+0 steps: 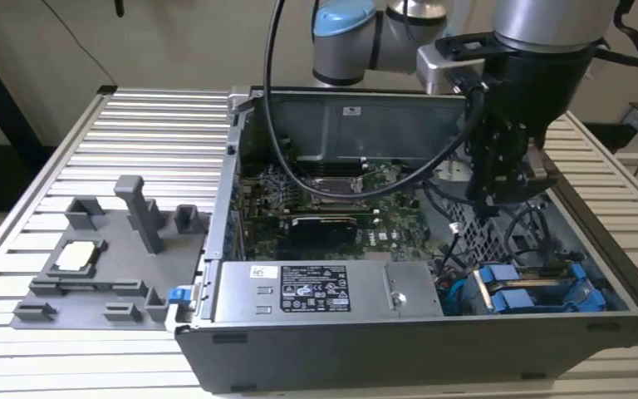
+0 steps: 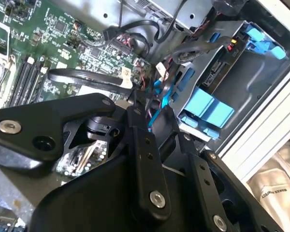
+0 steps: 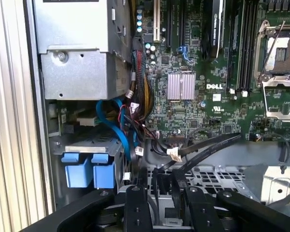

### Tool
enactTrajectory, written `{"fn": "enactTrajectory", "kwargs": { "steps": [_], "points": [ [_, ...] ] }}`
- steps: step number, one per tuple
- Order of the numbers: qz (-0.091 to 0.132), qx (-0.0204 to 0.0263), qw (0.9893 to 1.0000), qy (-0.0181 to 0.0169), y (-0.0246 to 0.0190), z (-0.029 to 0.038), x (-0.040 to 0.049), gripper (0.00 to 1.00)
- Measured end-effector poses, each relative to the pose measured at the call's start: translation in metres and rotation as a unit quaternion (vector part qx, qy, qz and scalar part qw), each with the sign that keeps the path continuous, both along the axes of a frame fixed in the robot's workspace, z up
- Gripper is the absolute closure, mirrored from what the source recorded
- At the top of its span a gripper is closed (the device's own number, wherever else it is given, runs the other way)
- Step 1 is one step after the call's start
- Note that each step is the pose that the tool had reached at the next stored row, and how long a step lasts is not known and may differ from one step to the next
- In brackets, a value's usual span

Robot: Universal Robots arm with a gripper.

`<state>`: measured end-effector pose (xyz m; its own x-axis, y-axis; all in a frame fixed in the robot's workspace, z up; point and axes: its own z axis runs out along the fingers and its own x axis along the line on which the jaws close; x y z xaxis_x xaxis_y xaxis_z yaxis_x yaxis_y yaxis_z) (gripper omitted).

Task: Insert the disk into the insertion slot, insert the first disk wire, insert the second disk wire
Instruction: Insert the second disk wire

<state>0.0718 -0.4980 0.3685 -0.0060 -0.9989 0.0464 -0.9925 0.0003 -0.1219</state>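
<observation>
Now, at the exterior view's left, a grey fixture tray (image 1: 86, 283) sits on the slatted table (image 1: 31, 150), well apart from the work. Next comes the open computer case (image 1: 408, 353), with the power-supply box (image 1: 308, 291) along its near wall. To the exterior view's right, the pincer (image 1: 507, 187) hangs over the perforated cage (image 1: 474, 224). The disk (image 1: 541, 287) looks seated in the insertion slot (image 1: 587, 298), below the pincer toward the near corner, its long axis seemingly across the view. A blue wire (image 2: 154, 104) passes by the pincer; whether it grips anything cannot be told.
</observation>
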Motion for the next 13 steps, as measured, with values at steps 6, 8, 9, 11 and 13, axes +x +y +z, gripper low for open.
{"fn": "enactTrajectory", "kwargs": {
  "steps": [6, 8, 9, 11, 13],
  "points": [
    [0.002, -0.0094, 0.9997, -0.0213, 0.0011, -0.0027, -0.0087, 0.66],
    [0.003, -0.0179, 0.9995, -0.0252, 0.0019, -0.0030, -0.0109, 0.66],
    [0.003, -0.0224, 0.9994, -0.0265, 0.0022, -0.0031, -0.0121, 0.66],
    [0.004, -0.0308, 0.9991, -0.0285, 0.0025, -0.0033, -0.0146, 0.66],
    [0.004, -0.0325, 0.9989, -0.0337, 0.0031, -0.0035, -0.0193, 0.66]
  ]
}}
